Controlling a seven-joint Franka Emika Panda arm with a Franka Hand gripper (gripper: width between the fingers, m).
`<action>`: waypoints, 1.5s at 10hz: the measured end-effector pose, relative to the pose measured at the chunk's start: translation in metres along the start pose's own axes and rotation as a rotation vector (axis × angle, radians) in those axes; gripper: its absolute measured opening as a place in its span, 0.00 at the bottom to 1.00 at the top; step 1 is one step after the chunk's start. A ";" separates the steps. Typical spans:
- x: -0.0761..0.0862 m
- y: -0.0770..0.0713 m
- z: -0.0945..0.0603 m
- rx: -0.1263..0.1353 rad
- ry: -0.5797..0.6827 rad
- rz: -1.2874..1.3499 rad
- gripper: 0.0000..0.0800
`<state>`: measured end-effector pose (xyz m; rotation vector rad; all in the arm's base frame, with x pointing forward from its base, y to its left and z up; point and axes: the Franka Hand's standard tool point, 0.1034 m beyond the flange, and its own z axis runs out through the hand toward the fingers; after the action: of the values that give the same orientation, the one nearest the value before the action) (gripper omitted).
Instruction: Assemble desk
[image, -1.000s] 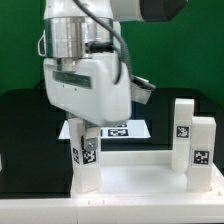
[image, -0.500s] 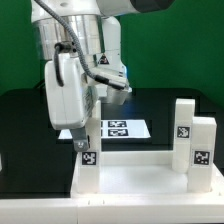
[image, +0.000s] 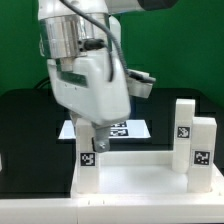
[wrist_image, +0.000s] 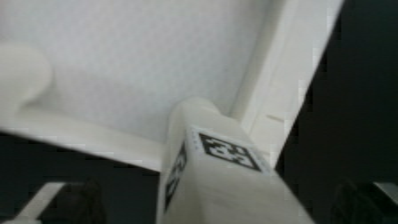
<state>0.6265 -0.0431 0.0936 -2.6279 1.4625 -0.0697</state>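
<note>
The desk tabletop (image: 140, 176) lies with its rimmed side up at the front of the table. A white tagged leg (image: 88, 162) stands upright in its corner socket on the exterior view's left. My gripper (image: 94, 138) hangs tilted over this leg's top, with its fingers down either side. In the wrist view the leg (wrist_image: 222, 165) rises between the two dark fingers (wrist_image: 68, 205), and a dark gap shows on each side of it. The gripper looks open. Two more legs (image: 184, 122) (image: 202, 148) stand upright on the tabletop's right side.
The marker board (image: 125, 128) lies flat on the black table behind the tabletop, partly hidden by my arm. The arm's large white wrist body (image: 88, 85) fills the space above the left leg. A green wall stands behind.
My wrist has turned about the vertical axis one way and then back over the leg. The leg's tag faces the same way now as half a second ago.
</note>
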 end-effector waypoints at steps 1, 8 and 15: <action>0.002 0.001 -0.001 -0.001 0.002 -0.067 0.81; 0.010 0.002 -0.008 -0.023 0.027 -0.677 0.66; 0.008 0.001 -0.008 -0.016 0.025 -0.046 0.36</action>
<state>0.6294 -0.0510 0.1011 -2.6833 1.4156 -0.0968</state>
